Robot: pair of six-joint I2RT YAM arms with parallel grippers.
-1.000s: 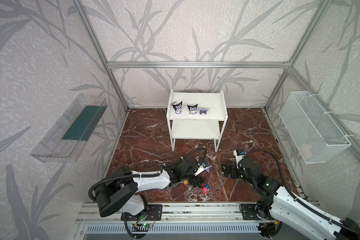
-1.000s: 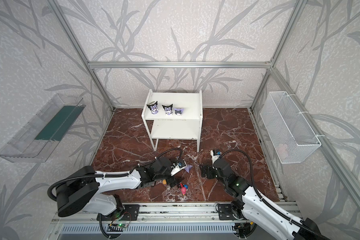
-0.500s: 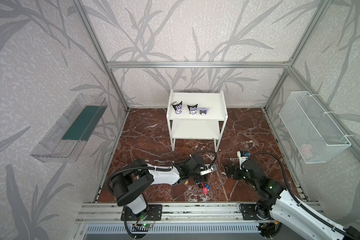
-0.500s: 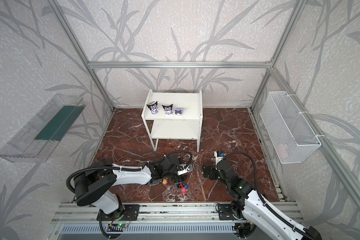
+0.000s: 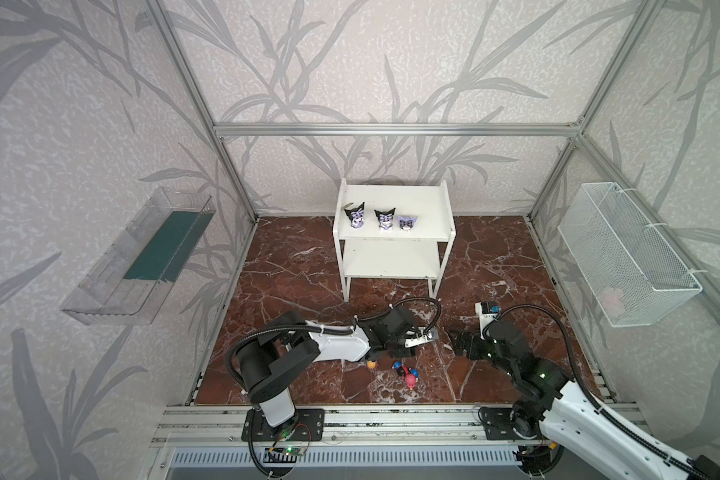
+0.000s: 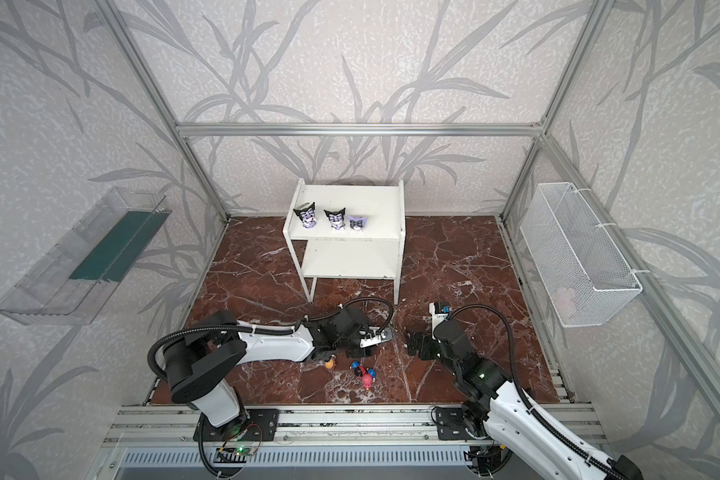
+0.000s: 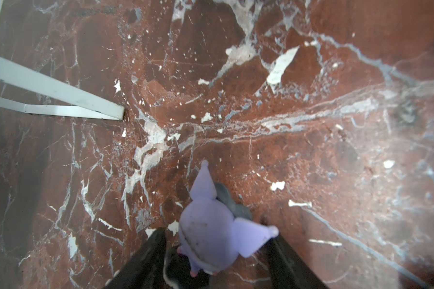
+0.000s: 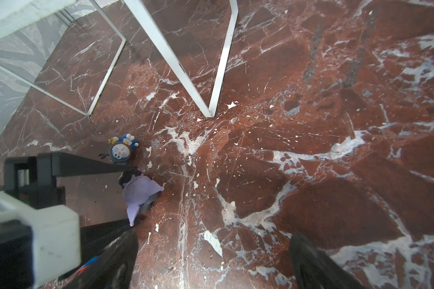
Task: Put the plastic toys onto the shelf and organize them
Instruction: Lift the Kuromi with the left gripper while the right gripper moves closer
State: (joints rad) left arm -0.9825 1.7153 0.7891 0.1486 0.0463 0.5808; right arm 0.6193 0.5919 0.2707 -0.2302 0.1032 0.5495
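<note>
shelf (image 5: 427,201) top tier: three toys (image 5: 384,219) upright | basket (image 5: 624,245): pinkish lump (image 5: 612,297) (blurred)

No text, brand, number or sign can be read in any view. The white mount on the right arm's wrist carries small dark marks, but they are too small to make out.
</note>
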